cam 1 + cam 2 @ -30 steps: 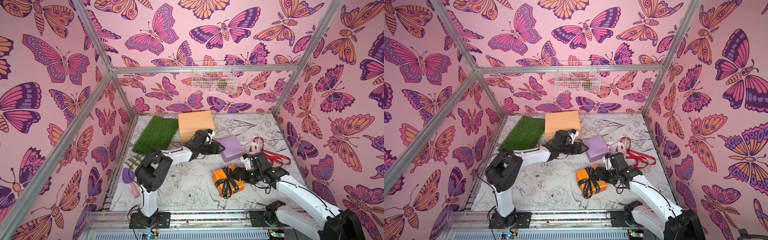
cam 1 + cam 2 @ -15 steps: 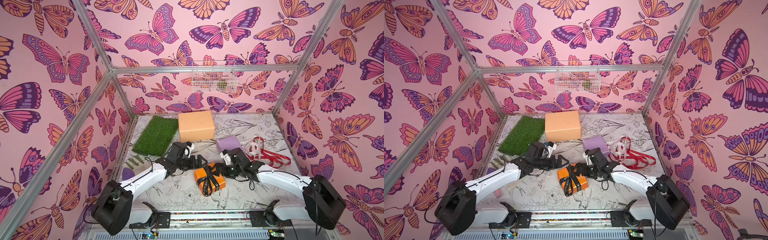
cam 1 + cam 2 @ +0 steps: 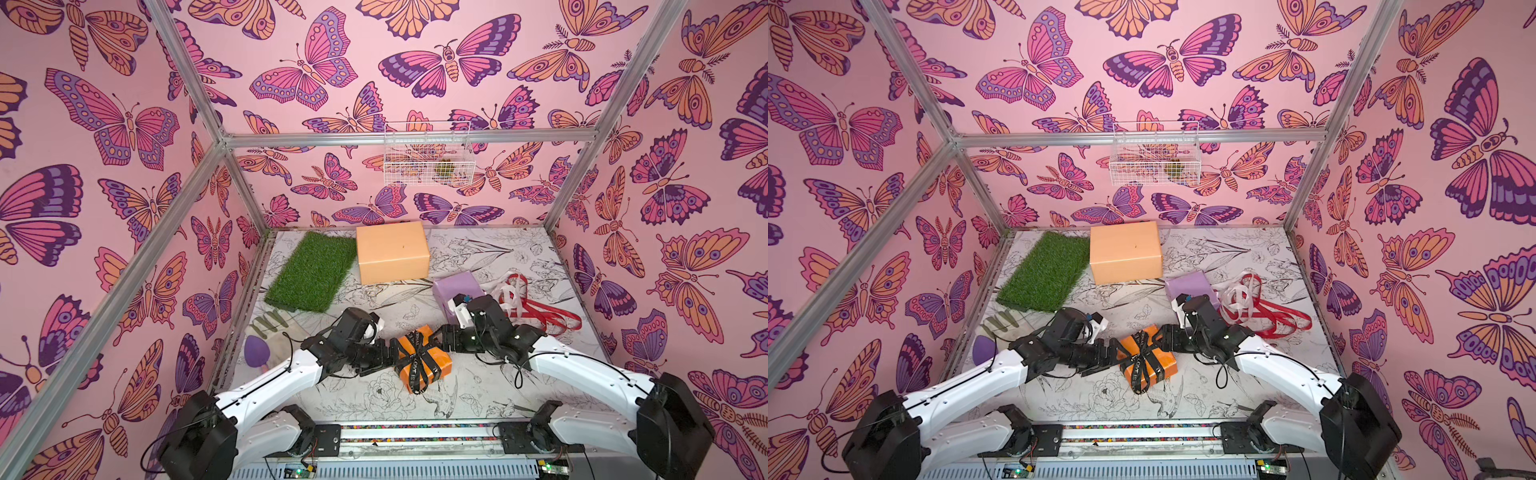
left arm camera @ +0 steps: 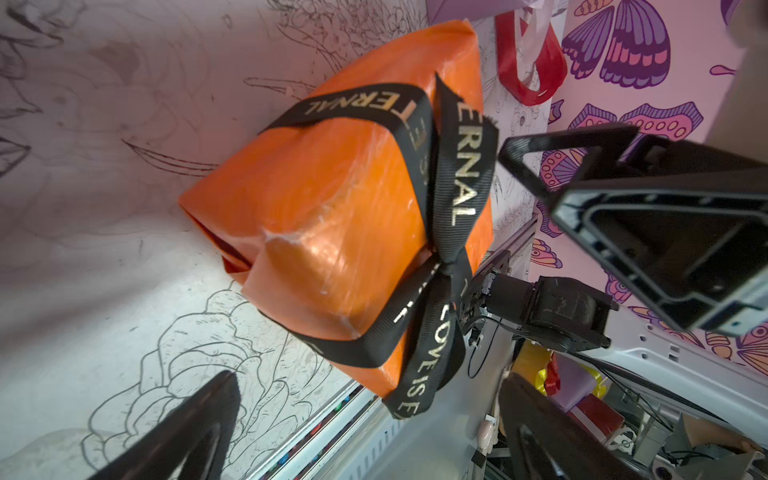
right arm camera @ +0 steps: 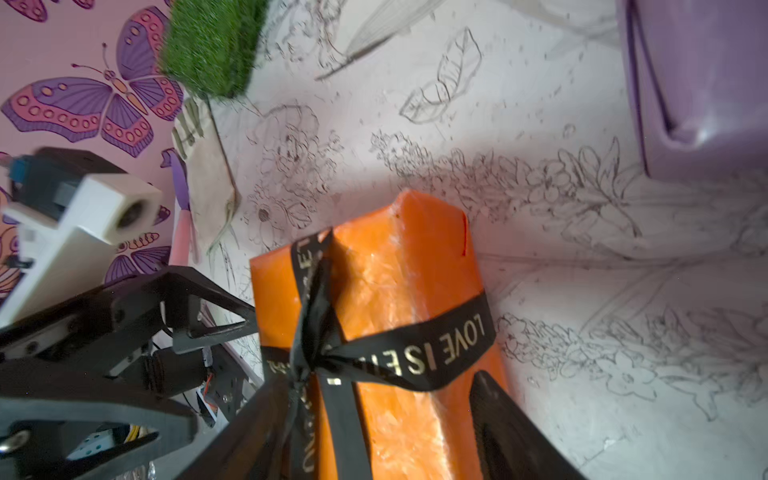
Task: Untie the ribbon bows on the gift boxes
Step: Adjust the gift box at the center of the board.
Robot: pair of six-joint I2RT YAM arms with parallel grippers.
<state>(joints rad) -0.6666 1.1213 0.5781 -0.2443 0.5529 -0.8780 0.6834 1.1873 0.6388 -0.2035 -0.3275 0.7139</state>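
Left hand [image 3: 386, 356], jaws spread wide, is held at the left side of the near orange box [image 3: 440, 363], seemingly to brace it; the right hand [image 3: 437, 337] is set astride its right edge, grip unclear. The black bow [image 3: 417, 356] is still tied. Farther back, lilac box [image 3: 455, 286] and peach box [image 3: 392, 253] are seen bare

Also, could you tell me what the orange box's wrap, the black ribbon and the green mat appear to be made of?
The orange box: glossy paper or foil-like wrap, going by its sheen, creases and folded corners.
The black ribbon: woven grosgrain-like fabric; fine ribs and a frayed end show, lettering metallic gold.
The green mat: artificial turf, probably plastic, with dense upright blades.
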